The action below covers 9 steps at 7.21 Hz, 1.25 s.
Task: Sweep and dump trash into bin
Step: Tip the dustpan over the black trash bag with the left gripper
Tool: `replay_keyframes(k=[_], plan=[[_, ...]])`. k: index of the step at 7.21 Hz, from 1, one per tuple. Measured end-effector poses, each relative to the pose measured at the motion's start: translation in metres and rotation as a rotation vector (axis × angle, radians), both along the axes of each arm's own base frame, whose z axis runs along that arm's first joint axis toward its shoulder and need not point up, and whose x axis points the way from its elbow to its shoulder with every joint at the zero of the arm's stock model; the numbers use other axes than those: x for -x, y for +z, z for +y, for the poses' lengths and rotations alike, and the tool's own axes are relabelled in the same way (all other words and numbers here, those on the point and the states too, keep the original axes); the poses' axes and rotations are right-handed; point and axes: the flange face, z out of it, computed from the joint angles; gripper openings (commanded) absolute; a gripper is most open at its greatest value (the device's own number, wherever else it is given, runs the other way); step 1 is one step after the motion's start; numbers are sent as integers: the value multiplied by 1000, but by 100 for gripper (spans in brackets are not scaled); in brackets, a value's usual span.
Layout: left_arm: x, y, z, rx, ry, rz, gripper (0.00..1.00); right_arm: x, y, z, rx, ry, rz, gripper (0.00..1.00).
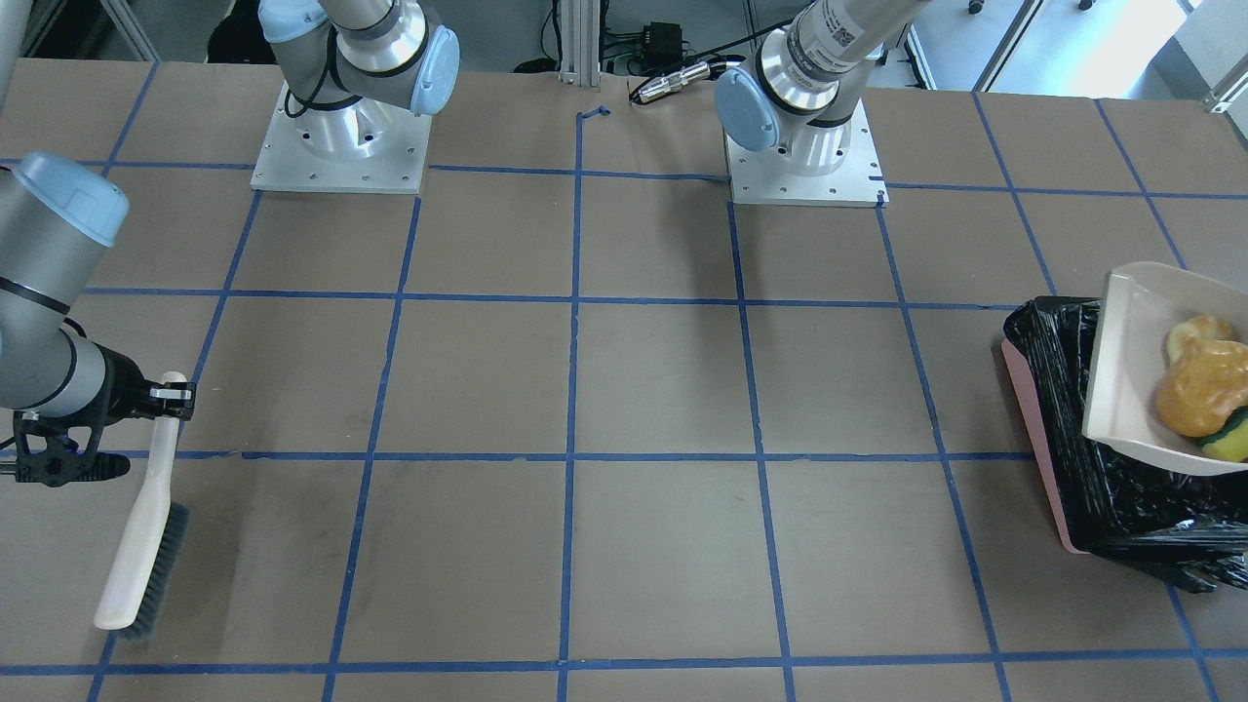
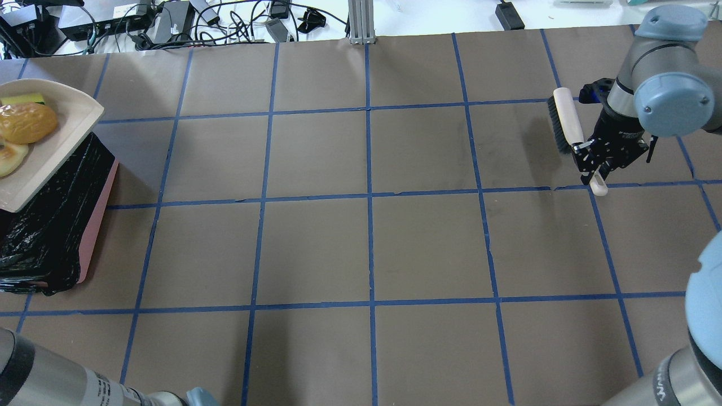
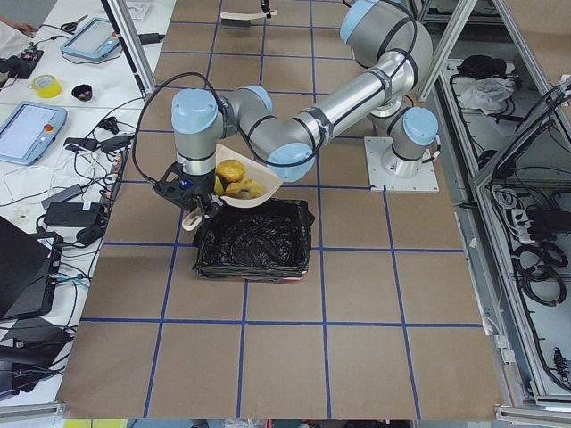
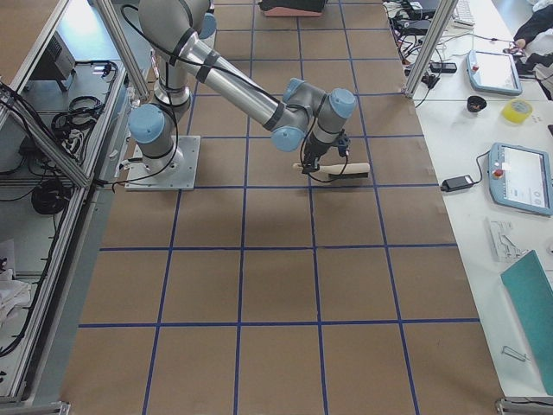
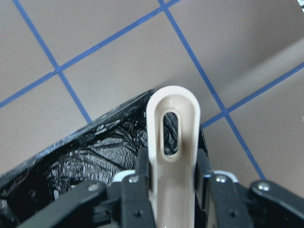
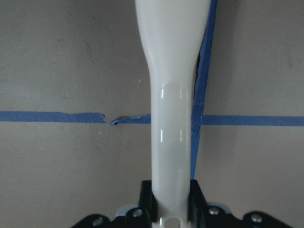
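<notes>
Trash (image 1: 1201, 385): lying in dustpan (image 1: 1131, 351), held above bin (image 1: 1061, 375), left side.
Left gripper (image 5: 172, 164): clenched on dustpan handle.
Right gripper (image 6: 172, 199): clenched on brush (image 2: 567, 115) handle, right side.

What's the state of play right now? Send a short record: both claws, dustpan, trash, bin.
left claw: shut on the handle of the beige plastic dustpan
right claw: shut on the handle of the beige hand brush with dark bristles, at the table's opposite end
dustpan position: held over the pink rectangular bin lined with a black plastic bag
trash in pan: golden croissant-like pastry, amber-brown bread-like lump, yellow sponge with green backing
dumped: not yet
</notes>
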Motion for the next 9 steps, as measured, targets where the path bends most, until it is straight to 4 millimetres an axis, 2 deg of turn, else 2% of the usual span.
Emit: replay_keyframes(k=[2,3,5,6,7,8,9], plan=[[-30,-29,-16,53,-85,-5,0,3,-4,3,-9,-7,15,0],[-39,-41,-23,97,-141,-14,0,4,-4,4,-14,-6,30,0],[-38,-57,-33,197,-298,-14,0,5,-4,4,-18,-3,39,0],[-37,-61,-29,269,-372,0,0,5,-5,4,-19,-1,39,4],[-42,-64,-17,361,-427,18,0,5,-6,4,-21,1,38,32],[-46,-61,-6,445,-476,19,0,5,-7,4,-23,3,37,68],[-45,-51,3,509,-513,18,0,6,-8,4,-24,4,36,79]])
